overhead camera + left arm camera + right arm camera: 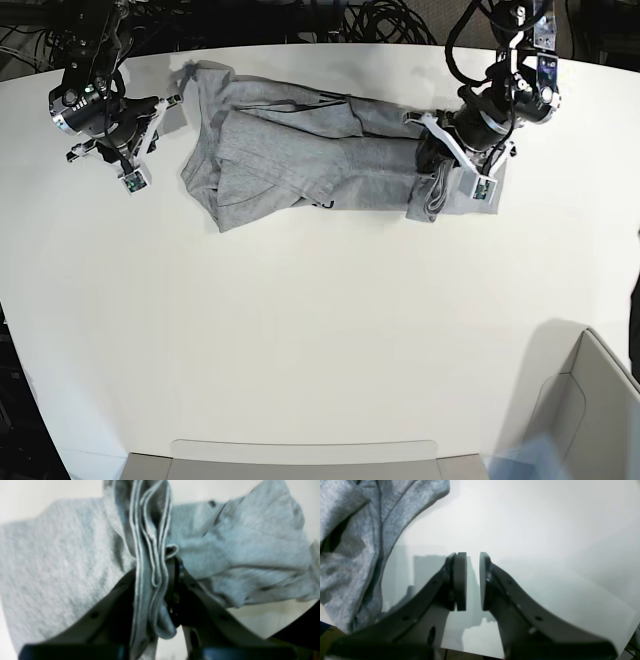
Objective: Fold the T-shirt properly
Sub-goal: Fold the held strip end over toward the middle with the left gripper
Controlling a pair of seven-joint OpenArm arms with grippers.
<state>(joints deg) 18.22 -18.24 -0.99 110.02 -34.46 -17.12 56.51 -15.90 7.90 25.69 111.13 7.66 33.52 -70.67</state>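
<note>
- The T-shirt [300, 160] is heather-grey knit cotton, soft and slightly fuzzy, lying crumpled lengthwise across the far part of a smooth white table [300, 350].
- Its cloth is bunched into loose folds and ridges rather than spread flat; one end fans out wider near the right arm's side, and the other end lies as a broad, fairly flat panel.
- In the left wrist view, stitched hems with double seam lines run in several stacked layers, forming a thick vertical pleat of cloth [150, 555].
- The left gripper [447, 160] has dark, matte, curved fingers and is clamped on that gathered pleat; the cloth fills the space between the jaws and spills past both sides.
- The right gripper [473, 580] has the same dark fingers with flat pads; its jaws stand slightly apart with a narrow gap and nothing between them.
- That right gripper hangs just beside the shirt's wider end, not touching it; in its wrist view the grey cloth sits off to the upper left [357, 542].
- The left wrist view is blurred, so fine stitching is hard to read.
- The shirt's sleeves and collar cannot be told apart within the folds.
- A pale bin [580, 400] is cut off at the lower corner.
</note>
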